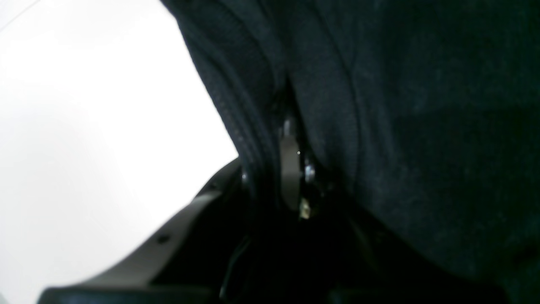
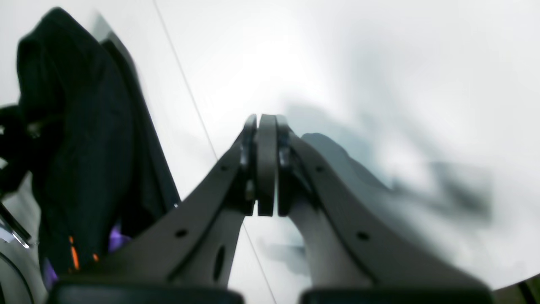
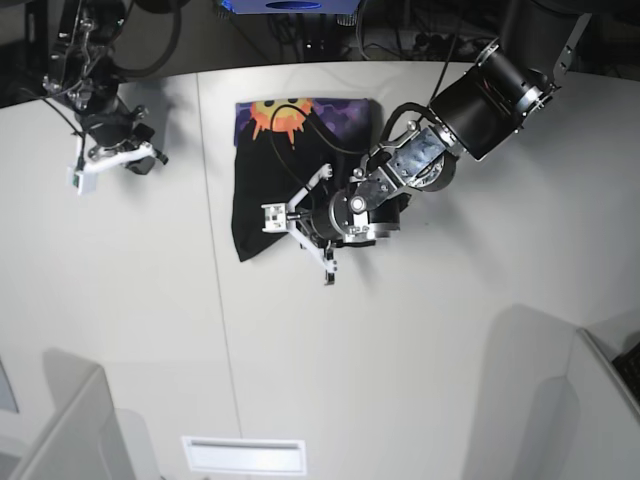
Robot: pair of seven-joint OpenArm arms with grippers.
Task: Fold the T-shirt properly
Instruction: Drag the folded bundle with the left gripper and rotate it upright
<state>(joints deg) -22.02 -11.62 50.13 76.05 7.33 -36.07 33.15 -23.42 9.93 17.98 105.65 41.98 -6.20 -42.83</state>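
Left tool: in the base view its two dark fingers are nearly closed at the lower right edge of the T-shirt, pinching the black cloth. Left wrist view blurred; black fabric fills most of the frame and drapes against the tool, with a ribbed hem running down beside one pad.

Right tool: fingers pressed together at the tips, nothing between them. Base view shows it raised over the far left of the counter, well apart from the garment.

T-shirt lies on the white counter as a folded, roughly rectangular black bundle, near the far edge and just right of a seam line in the surface. Orange sun print on purple faces up along its far end. Right wrist view catches the shirt at frame left, orange and purple flecks low down.
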